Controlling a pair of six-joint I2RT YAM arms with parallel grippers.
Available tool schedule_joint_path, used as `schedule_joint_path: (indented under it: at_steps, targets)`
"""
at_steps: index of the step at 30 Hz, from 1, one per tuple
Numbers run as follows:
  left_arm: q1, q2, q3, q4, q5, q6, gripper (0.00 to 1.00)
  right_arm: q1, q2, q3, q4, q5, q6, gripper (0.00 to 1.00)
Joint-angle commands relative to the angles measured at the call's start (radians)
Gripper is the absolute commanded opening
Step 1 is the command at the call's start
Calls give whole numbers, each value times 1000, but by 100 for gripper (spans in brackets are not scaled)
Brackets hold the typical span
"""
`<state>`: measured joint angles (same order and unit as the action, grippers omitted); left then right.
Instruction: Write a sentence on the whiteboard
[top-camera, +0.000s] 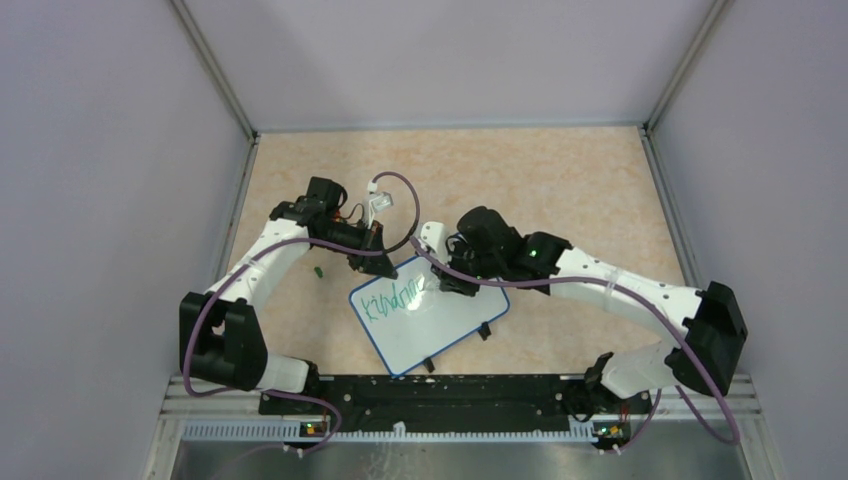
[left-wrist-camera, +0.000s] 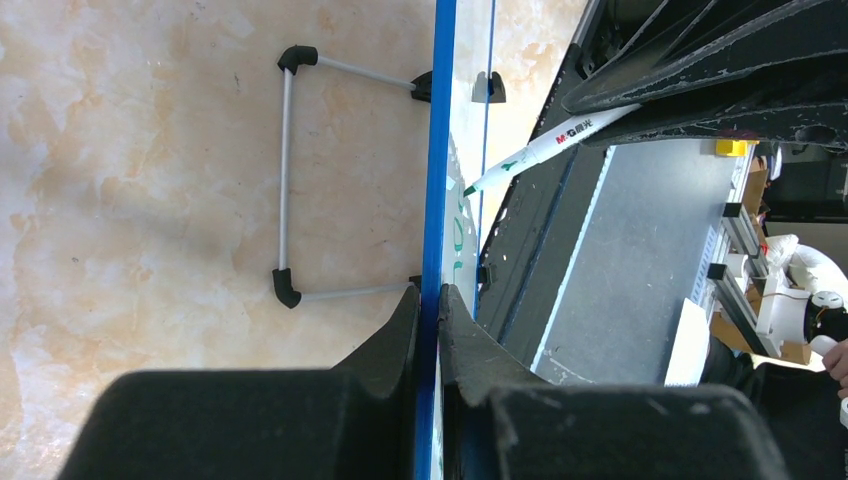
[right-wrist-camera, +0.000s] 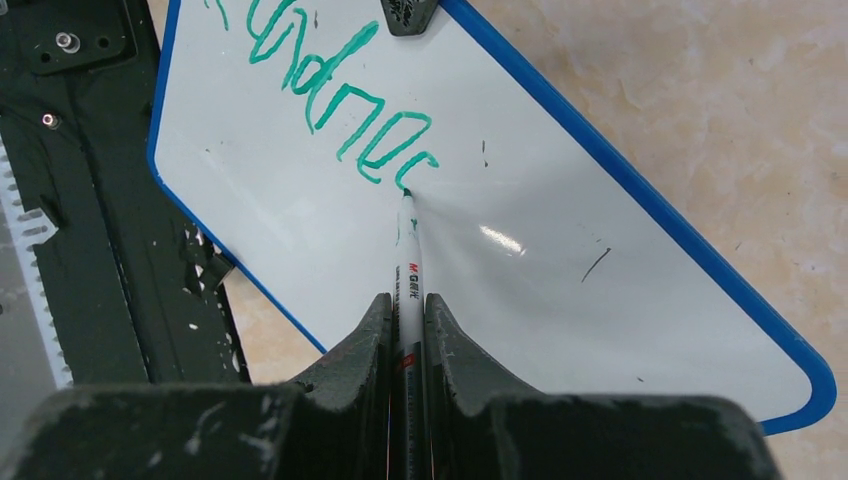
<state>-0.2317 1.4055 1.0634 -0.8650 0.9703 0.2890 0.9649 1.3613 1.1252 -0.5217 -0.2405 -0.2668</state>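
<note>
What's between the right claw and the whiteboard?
A white marker pen, clamped in the right claw, its green tip on the whiteboard; the right wrist view shows it.

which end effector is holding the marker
The right end effector: it is shut on the white marker, whose tip touches the whiteboard. The left end effector pinches the whiteboard's blue rim instead.

Handwritten in green script on the whiteboard (right-wrist-camera: 560, 260): an unfinished sentence (right-wrist-camera: 330, 100), legible as "kindne" plus one further curved, incomplete letter. Printed lengthwise on the white marker (right-wrist-camera: 410, 275) barrel: a red "M&G" logo, then small dark Chinese characters, too fine to read.
</note>
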Motion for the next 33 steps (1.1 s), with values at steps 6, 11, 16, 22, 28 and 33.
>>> schedule_joint_path:
  at_steps: [6, 11, 16, 22, 28, 33]
  targets:
    - [-24, 36, -22, -7, -76, 4, 0, -8, -29, -38, 2, -8, -9, 0]
    - [-25, 30, -22, -6, -78, 3, 0, 26, -3, -21, 13, -11, -6, 0]
    - [-25, 27, -21, -7, -79, 2, 0, 29, 7, 33, 17, -34, -2, 0]
    - [-26, 29, -22, -7, -78, 2, 0, 28, -21, 57, 11, -30, -2, 0]
    - [-27, 29, -23, -8, -76, 4, 0, -18, -66, 48, -4, -26, 4, 0]
    - [-29, 25, -22, -7, -78, 3, 0, -52, -59, 48, 2, 6, 9, 0]
